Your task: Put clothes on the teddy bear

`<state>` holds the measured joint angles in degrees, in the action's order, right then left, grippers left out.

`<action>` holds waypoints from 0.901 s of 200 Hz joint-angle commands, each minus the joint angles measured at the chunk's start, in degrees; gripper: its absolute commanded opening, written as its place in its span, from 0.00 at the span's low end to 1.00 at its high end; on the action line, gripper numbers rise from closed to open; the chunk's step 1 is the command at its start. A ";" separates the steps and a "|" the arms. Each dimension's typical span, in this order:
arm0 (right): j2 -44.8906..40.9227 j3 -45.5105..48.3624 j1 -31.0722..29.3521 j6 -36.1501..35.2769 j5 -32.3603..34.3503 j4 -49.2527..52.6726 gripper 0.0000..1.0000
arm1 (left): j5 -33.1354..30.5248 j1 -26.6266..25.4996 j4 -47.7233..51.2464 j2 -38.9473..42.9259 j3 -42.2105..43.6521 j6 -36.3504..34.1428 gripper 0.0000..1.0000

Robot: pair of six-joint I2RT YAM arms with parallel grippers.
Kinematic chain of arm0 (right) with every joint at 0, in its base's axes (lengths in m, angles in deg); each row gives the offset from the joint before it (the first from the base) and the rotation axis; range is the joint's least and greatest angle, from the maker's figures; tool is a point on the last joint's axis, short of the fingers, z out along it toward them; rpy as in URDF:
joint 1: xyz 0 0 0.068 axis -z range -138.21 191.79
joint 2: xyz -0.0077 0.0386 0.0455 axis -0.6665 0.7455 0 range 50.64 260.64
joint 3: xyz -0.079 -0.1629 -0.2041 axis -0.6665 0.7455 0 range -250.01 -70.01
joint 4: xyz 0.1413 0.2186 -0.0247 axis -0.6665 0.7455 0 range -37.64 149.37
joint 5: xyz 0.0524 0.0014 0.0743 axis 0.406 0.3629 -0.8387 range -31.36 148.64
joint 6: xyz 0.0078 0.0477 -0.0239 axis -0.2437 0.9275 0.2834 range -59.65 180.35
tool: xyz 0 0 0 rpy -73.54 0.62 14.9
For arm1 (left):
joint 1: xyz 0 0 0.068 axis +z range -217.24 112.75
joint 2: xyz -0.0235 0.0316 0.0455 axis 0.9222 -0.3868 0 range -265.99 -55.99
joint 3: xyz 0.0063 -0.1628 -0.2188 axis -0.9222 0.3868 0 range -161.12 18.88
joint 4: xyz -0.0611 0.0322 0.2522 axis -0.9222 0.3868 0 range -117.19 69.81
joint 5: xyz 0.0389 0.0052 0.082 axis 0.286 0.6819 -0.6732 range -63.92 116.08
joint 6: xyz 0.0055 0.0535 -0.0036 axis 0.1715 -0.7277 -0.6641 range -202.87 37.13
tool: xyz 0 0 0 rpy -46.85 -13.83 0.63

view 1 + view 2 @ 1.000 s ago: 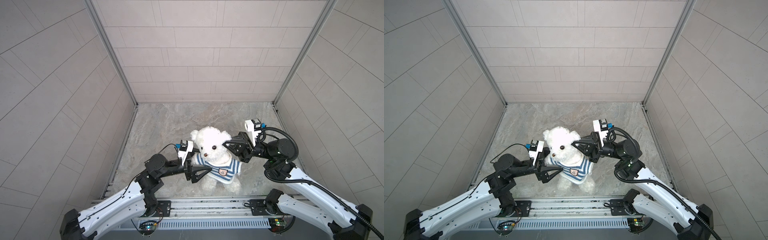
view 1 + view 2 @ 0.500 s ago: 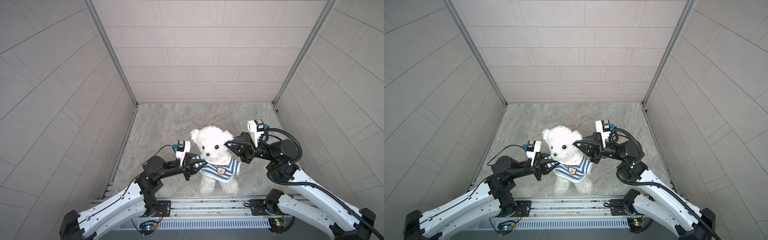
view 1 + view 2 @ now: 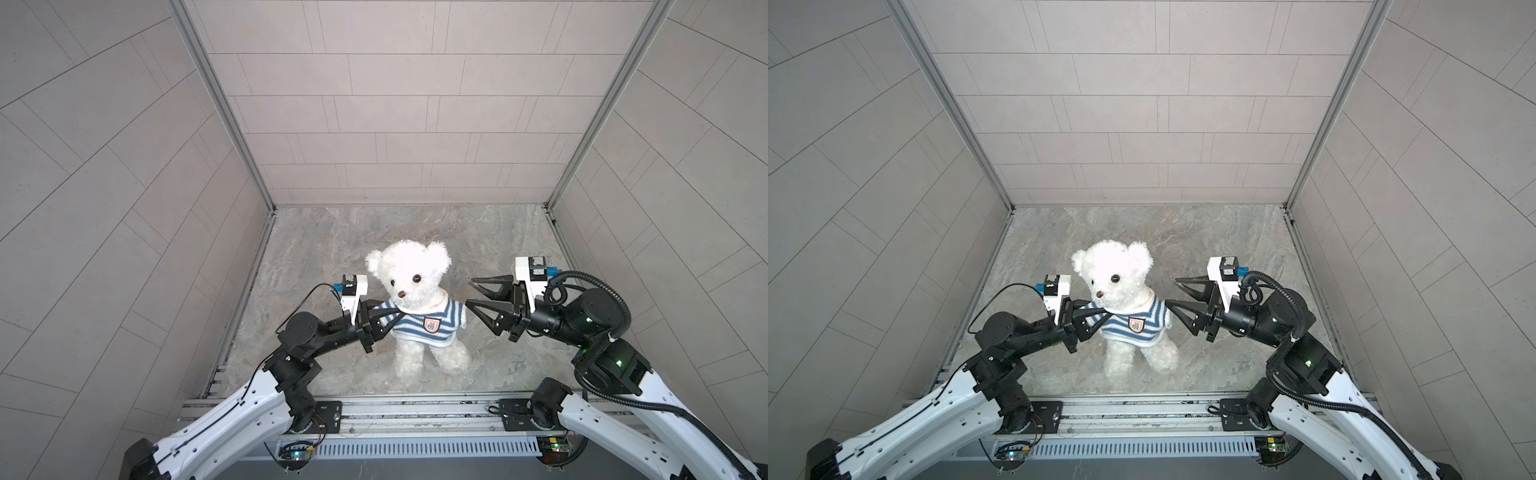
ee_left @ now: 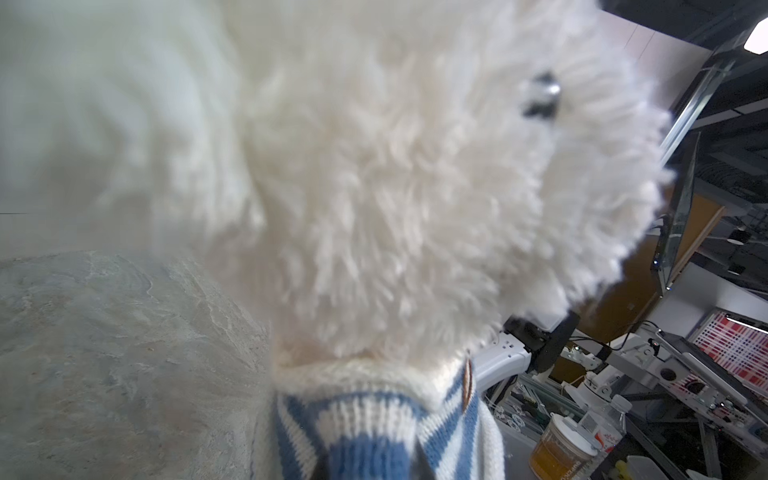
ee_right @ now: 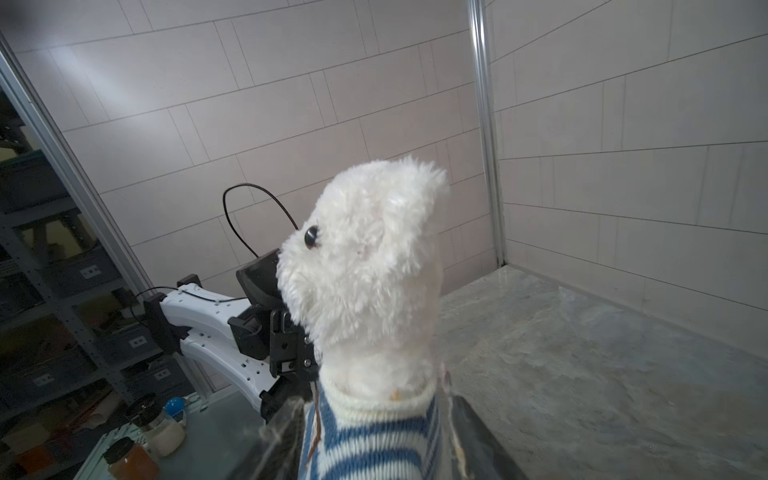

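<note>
teddy bear (image 3: pixel 409 274) noted upright on the tabletop (image 3: pixel 332 241), centre front, striped shirt (image 3: pixel 419 328) worn on its torso. left gripper (image 3: pixel 392 318) fingers clamped on one sleeve. right gripper (image 3: pixel 468 292) fingers spread apart, just beside the other sleeve.

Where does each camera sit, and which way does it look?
Top views: overhead, looking down on the teddy bear; left arm, right arm, left tool, right tool show.
Left wrist: against the bear's head, looking across; own fingertip shows.
Right wrist: opposite side, facing the left arm; own blurred fingers show.
All share bear and striped shirt.
</note>
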<state>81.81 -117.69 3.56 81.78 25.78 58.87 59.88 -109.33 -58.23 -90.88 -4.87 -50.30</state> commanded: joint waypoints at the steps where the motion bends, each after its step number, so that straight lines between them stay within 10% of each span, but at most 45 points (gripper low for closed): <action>1: -4.24 -1.20 -0.18 -5.51 5.26 10.93 0.50 | 5.07 3.36 -4.22 2.09 -0.61 3.58 0.00; 74: -6.71 3.54 -0.35 -3.41 -0.24 6.76 0.00 | 9.46 4.56 -3.64 2.35 -0.93 3.65 0.00; 180: -4.76 6.42 -7.17 -4.51 -2.11 0.49 0.00 | 10.13 4.56 -4.19 1.57 -1.14 4.88 0.00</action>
<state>76.42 -111.07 -2.21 79.18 23.16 61.82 68.80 -105.00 -58.52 -89.53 -4.87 -46.19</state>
